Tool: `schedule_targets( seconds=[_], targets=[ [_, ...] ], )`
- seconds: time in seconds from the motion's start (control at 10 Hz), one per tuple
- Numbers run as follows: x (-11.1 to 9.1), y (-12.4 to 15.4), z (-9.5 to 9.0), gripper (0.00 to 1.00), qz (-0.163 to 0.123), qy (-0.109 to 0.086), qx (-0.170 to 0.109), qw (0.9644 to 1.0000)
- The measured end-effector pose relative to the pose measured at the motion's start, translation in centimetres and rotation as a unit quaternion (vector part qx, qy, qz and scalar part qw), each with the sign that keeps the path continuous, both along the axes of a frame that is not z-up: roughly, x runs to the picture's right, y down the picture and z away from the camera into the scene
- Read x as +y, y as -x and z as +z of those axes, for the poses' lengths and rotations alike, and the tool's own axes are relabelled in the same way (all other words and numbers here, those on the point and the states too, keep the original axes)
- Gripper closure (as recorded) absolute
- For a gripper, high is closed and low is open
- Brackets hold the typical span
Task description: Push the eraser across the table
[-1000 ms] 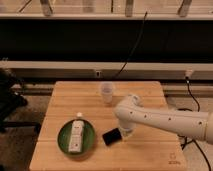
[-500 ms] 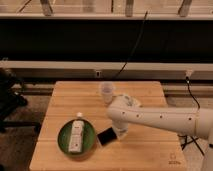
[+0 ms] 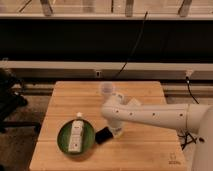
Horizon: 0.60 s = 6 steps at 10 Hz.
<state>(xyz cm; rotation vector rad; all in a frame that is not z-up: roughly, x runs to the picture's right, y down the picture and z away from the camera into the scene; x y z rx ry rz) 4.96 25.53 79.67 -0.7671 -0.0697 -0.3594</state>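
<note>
Where the white arm reaches in from the right, its claw (image 3: 116, 131) is down at the bench (image 3: 140, 150) surface, touching the right end of the eraser (image 3: 103, 135); whether its fingers are apart or together I cannot tell. That black eraser lies left of centre on the near half of the bench, its left end against the rim of the green plate (image 3: 64, 144). A white bottle (image 3: 76, 135) lies in the plate, cap pointing far. Toward the far edge, a clear cup (image 3: 106, 89) stands just beyond the arm's elbow, well apart from the eraser.

Compared with half a second ago, the eraser has slid left, closing the gap to the plate, and the claw has followed it.

Leftward, the plate blocks the way. Bare wood lies right of the eraser and along the near edge, out to a small mark (image 3: 173, 160) at the near right corner.
</note>
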Motion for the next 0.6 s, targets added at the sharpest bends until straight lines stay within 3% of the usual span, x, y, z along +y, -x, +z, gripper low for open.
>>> schedule_targets(
  seconds=[0.6],
  targets=[
    [-0.67, 0.98, 0.76, 1.00, -0.010, -0.002, -0.003, 0.9999]
  ],
)
